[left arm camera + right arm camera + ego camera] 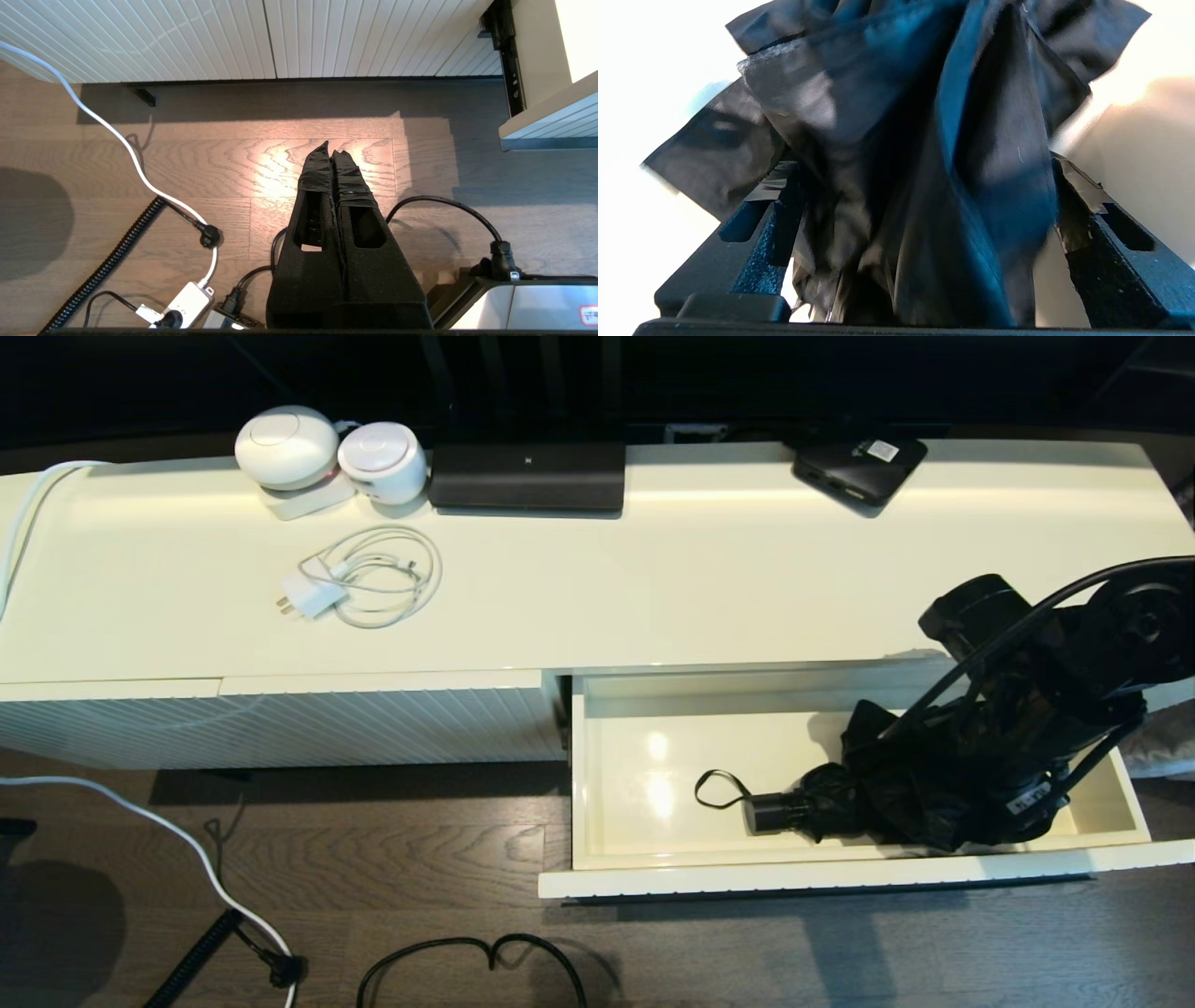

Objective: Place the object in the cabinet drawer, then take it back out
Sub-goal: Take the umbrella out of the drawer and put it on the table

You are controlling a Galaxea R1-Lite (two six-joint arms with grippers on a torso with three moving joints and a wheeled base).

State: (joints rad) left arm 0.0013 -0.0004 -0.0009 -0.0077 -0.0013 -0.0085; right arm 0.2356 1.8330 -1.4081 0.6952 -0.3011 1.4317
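The cream drawer (822,875) stands pulled out at the cabinet's right half. Inside it lies the black folding umbrella (878,793), its short handle (773,813) and wrist loop (717,790) pointing left over the glossy floor. My right gripper (948,779) reaches down into the drawer over the umbrella's fabric end. In the right wrist view its fingers (773,205) stand wide apart on either side of the wrinkly fabric (901,154), so my right gripper (924,186) is open around it. My left gripper (331,149) hangs shut and empty over the wooden floor.
On the cabinet top (653,579) lie a white charger with coiled cable (359,581), two white round devices (327,450), a black bar (527,476) and a flat black box with a sticker (859,465). Cables and a power strip (187,303) lie on the floor.
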